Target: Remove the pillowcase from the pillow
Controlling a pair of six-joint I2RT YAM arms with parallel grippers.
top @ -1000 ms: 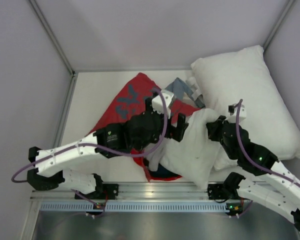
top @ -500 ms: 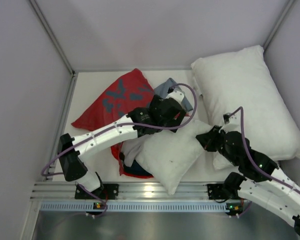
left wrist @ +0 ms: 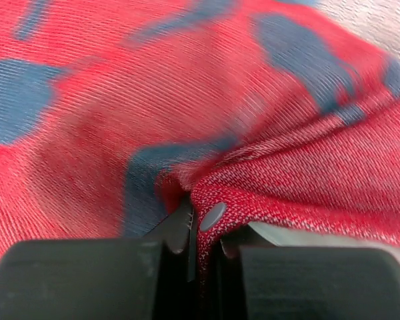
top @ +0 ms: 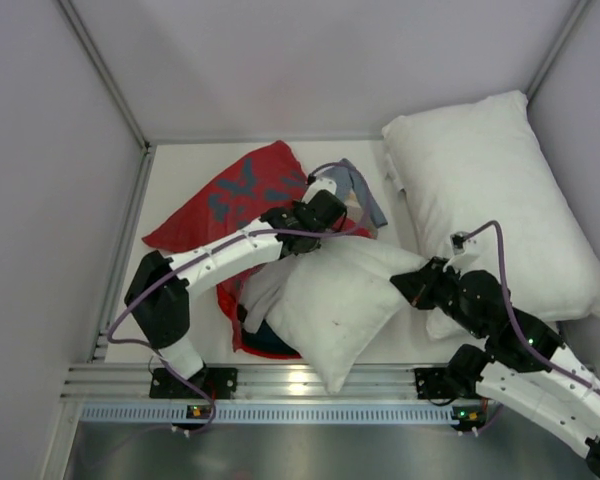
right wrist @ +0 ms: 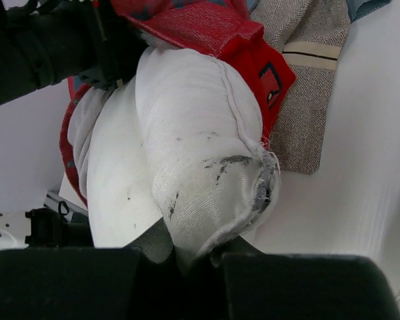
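The red pillowcase (top: 235, 195) with grey-blue patches lies bunched at the centre left. Part of it still wraps the pillow's near-left end (top: 242, 338). The white pillow (top: 335, 300) sticks out of it toward the right. My left gripper (top: 325, 213) is at the case's far edge, shut on a fold of the red pillowcase (left wrist: 187, 100), which is pinched between the fingers (left wrist: 201, 230). My right gripper (top: 412, 284) is shut on the pillow's smudged right corner (right wrist: 207, 193), at the fingertips (right wrist: 193, 252).
A second, larger white pillow (top: 485, 190) lies at the back right, beside my right arm. A grey-blue cloth (top: 365, 190) with a herringbone part (right wrist: 307, 100) lies between the pillowcase and that pillow. Walls close in the left, back and right sides.
My left gripper was open and has shut on the pillowcase's far edge after swinging across the pillow. The right gripper has kept hold of the pillow's corner and drawn it slightly nearer.
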